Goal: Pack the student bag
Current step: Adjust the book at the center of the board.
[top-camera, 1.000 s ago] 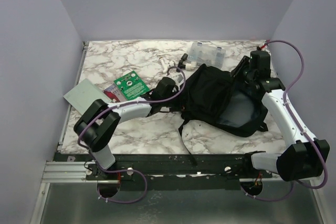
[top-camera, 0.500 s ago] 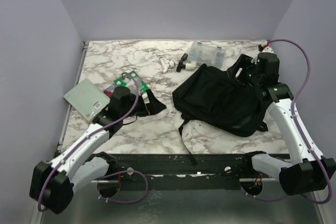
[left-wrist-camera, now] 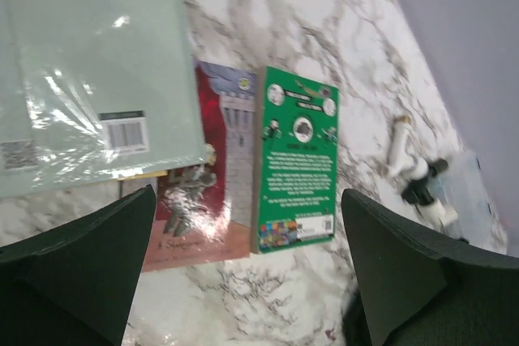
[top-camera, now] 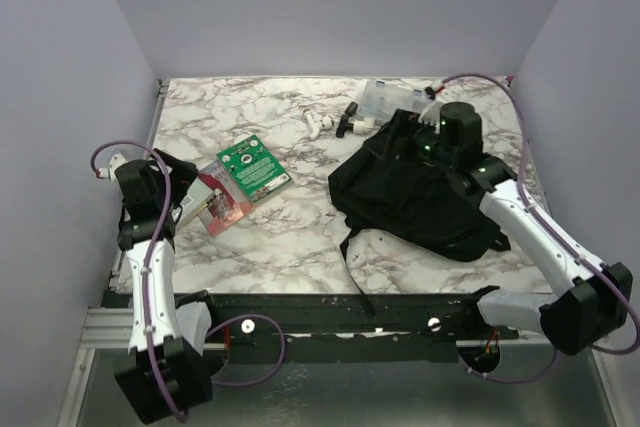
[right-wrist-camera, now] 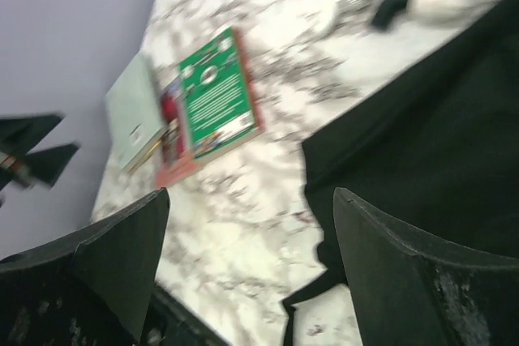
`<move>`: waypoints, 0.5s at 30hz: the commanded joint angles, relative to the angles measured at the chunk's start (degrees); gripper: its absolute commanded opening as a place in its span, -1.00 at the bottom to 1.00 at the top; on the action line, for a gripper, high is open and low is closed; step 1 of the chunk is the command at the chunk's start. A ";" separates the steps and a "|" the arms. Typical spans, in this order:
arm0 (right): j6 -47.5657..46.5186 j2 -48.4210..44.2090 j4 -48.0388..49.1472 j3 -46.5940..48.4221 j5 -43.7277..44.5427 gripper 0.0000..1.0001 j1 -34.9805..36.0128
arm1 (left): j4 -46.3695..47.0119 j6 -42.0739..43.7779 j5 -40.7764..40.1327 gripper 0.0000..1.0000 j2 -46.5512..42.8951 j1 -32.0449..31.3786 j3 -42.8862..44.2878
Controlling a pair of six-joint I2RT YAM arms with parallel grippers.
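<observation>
Lying on the right half of the table (top-camera: 300, 247), the student bag (top-camera: 420, 197) sits just under the right gripper (right-wrist-camera: 250, 200), jaws spread and empty; the left gripper (left-wrist-camera: 247, 192), jaws also wide, hangs over books (left-wrist-camera: 296, 172) at the left, well apart.

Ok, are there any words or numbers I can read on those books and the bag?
Nothing here can be read letter for letter.
On the green book: white print and a barcode, too small to read.
On the pale green book: a barcode sticker with digits, too blurred to read.
On the red book: a castle picture and some lettering near the bottom, unreadable.
On the student bag: no label or word shows.
</observation>
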 commanded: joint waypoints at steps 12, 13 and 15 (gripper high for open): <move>16.95 29.85 38.35 2.70 -12.59 0.68 18.94 | 2.05 -8.07 -7.95 0.97 20.82 16.80 0.78; 17.59 32.10 39.53 3.89 -12.71 0.68 19.44 | 2.65 -8.39 -7.72 0.97 21.76 16.82 0.51; 19.05 36.13 41.42 6.43 -13.92 0.68 20.42 | 3.28 -9.16 -7.67 0.97 23.29 17.35 -0.02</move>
